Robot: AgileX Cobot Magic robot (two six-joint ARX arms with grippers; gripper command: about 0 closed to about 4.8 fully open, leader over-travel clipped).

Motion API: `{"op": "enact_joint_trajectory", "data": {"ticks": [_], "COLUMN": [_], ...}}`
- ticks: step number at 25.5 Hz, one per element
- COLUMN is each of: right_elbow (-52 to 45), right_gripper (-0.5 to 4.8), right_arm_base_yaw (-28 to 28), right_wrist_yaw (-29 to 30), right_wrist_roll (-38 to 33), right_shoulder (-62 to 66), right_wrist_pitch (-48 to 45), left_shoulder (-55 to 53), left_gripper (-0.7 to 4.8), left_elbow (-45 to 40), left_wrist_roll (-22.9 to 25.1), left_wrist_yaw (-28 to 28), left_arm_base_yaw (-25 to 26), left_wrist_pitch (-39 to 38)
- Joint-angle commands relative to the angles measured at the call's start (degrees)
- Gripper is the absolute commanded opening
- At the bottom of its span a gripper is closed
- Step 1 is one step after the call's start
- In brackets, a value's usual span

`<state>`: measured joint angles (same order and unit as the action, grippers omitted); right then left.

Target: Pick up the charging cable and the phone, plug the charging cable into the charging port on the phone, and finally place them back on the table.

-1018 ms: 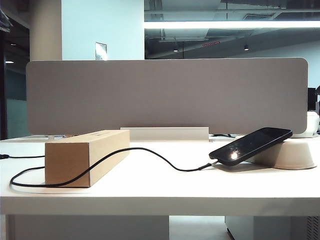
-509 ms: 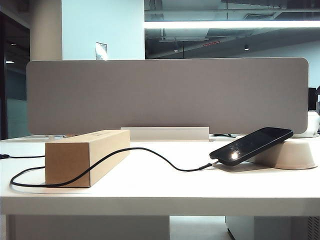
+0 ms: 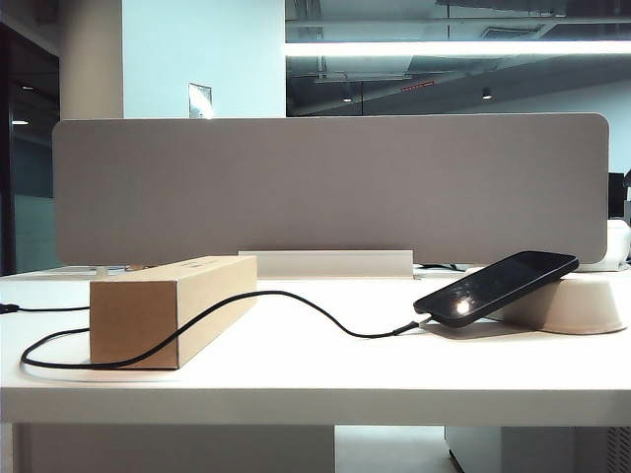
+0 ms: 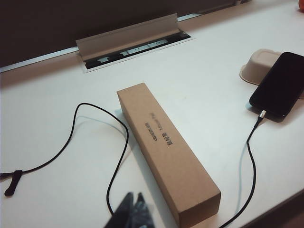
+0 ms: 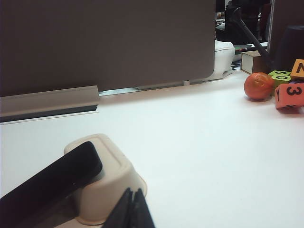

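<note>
The black phone leans tilted on a pale tray at the right of the white table. The charging cable runs from the left, around the near end of a cardboard box, to the phone's low end. In the left wrist view its silvery plug meets the short edge of the phone; the charging port itself is hidden. My left gripper hangs shut and empty above the table beside the box. My right gripper is shut and empty, close to the tray and phone. Neither gripper shows in the exterior view.
A grey divider panel closes off the back of the table, with a cable trough flap at its foot. An orange ball and numbered blocks lie at the far right. A loop of cable lies beside the box.
Phone, cable and box have not moved. A dark shape at the top left corner of the exterior view has left the frame.
</note>
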<state>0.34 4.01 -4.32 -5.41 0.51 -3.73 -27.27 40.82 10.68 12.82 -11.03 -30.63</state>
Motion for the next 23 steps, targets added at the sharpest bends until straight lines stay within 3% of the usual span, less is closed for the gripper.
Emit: {"op": "enact_joint_trajectory", "data": {"ticks": [1, 17, 20, 23], "right_elbow": [-0.31, -0.31, -0.31, -0.31], "right_gripper": [-0.06, -0.05, -0.05, -0.05], "right_arm_base_yaw": [0.39, 0.33, 0.33, 0.33], "right_wrist_yaw": [2.97, 4.46, 4.46, 4.46], "right_wrist_roll": [-0.44, -0.39, -0.39, -0.39], "right_shoulder": [0.07, 0.00, 0.00, 0.00], "right_wrist_pitch": [-0.42, 2.67, 2.64, 2.64], "left_shoulder": [0.04, 0.04, 0.04, 0.02], "left_gripper": [-0.06, -0.06, -0.06, -0.06], "left_elbow": [0.13, 0.13, -2.32, -7.80], "left_wrist_roll": [-0.17, 0.11, 0.76, -3.32], "left_wrist_yaw": [0.02, 0.00, -1.64, -4.00], "left_arm_base_yaw": [-0.02, -0.02, -0.02, -0.02], "left_wrist_pitch": [0.70, 1.55, 9.14, 20.35]}}
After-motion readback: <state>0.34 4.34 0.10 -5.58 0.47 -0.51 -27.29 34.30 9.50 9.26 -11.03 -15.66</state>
